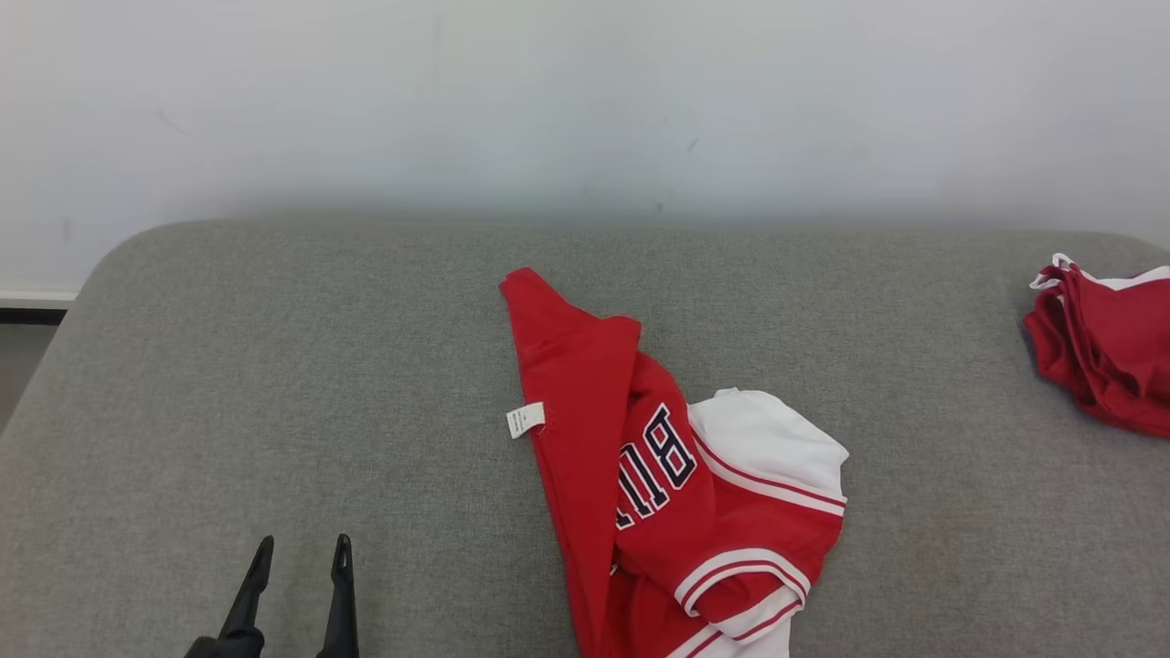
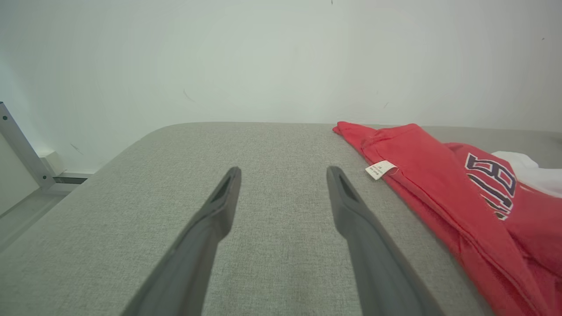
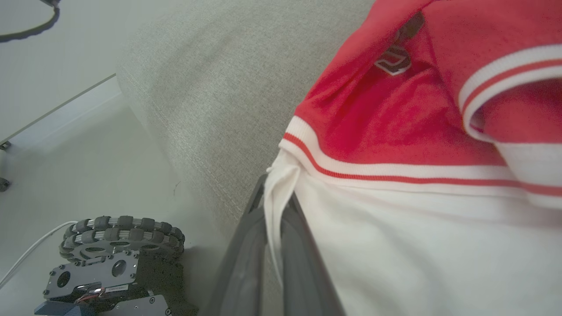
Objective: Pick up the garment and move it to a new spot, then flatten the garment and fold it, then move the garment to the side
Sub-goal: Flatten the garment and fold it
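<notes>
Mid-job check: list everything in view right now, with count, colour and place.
garment: one, red with white trim, crumpled mid-table
care tag: one, white, on the garment's left edge
cloth pile: one, red and white, table's right end
table: one, grey fabric, before the wall
wall: one, white, behind the table
wheeled base: one, dark, on the floor by the table
left claw: one, dark, open over the table's near left
right claw: one, dark, shut on the garment's white hem
</notes>
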Controlling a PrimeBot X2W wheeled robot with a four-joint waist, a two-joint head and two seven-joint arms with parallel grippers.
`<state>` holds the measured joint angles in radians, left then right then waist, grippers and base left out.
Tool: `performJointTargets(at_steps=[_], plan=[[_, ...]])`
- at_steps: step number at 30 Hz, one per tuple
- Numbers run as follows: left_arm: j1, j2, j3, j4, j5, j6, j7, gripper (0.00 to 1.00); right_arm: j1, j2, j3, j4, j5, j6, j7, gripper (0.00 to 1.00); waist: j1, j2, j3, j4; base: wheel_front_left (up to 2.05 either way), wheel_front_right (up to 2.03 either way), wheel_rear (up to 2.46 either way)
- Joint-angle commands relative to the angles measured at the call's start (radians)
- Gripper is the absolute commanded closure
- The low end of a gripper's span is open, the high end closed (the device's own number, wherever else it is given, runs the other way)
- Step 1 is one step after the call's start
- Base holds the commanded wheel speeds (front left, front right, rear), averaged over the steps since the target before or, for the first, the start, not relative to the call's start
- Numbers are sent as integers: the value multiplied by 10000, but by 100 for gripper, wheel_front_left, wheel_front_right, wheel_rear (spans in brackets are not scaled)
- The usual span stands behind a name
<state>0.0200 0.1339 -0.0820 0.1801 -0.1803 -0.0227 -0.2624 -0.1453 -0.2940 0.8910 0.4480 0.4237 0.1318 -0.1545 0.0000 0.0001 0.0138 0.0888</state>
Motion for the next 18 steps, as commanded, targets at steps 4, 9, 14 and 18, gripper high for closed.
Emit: performJointTargets(at_steps=[4,9,14,18], plan=[[116,4,113,-13,7,32,-32,0,154,70,-404,-93,480,-28,-434,0,0,-1,-51,-193,0,0,0],[302,11,254,-165,42,138,-32,0,265,-234,-1293,-931,1052,-28,-778,0,0,-1,-210,-411,0,0,0],[441,9,368,-337,68,218,-32,0,49,-643,-2784,-1563,1120,-28,-742,0,0,-1,-255,-517,0,0,0],[413,-26,350,-404,117,222,-33,0,-274,-694,-3892,-1233,626,-28,-396,0,0,-1,-251,-492,0,0,0]])
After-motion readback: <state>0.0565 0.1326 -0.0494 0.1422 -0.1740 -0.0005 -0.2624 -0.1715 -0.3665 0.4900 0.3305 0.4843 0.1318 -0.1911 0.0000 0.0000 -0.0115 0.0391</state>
